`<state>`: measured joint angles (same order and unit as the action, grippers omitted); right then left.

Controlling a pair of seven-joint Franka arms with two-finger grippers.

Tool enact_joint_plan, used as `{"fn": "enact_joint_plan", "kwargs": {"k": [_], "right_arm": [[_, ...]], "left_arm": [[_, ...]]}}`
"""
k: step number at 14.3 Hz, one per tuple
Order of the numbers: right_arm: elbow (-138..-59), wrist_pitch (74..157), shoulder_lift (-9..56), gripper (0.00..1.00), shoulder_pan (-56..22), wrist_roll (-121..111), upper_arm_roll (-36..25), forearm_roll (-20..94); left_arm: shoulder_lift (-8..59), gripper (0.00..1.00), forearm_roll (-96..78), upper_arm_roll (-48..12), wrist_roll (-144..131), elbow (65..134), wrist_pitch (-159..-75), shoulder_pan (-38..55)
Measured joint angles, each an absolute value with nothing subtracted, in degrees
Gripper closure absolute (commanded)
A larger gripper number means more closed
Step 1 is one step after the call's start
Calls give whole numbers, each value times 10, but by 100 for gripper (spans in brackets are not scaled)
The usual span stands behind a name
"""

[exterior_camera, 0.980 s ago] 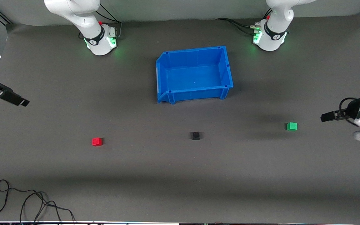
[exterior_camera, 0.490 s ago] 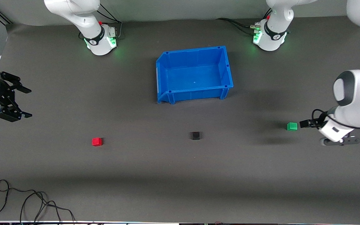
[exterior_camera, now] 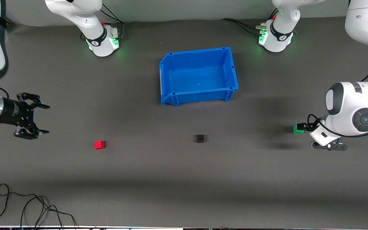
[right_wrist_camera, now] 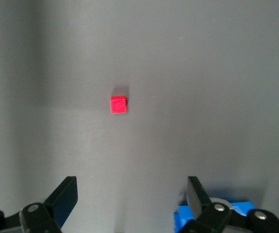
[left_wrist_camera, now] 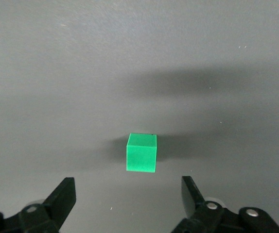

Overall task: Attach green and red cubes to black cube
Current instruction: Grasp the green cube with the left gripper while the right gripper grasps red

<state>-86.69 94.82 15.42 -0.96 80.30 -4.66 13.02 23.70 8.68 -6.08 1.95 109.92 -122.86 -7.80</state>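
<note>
The left gripper hangs spread wide and empty just above the green cube, at the right edge of the front view. The right gripper, also spread and empty, hovers at the left edge over bare mat, up-left of the red cube. The black cube sits at lower centre, below the blue bin.

No legible text, label, brand or number appears on any object in these views.
</note>
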Motion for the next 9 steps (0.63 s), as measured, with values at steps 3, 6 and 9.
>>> {"fn": "enact_joint_plan", "kwargs": {"k": [3, 6, 9], "right_arm": [[-931, 1041, 166, 0, -10, 796, -46, 146], [-1014, 1149, 171, 0, -10, 743, -45, 194], [-1064, 1243, 199, 0, -10, 711, -45, 227]], "left_arm": [[252, 10, 87, -62, 24, 1124, -1270, -78], [279, 16, 87, -63, 24, 1128, -1299, -77], [302, 0, 87, -61, 24, 1128, -1310, -79]]}}
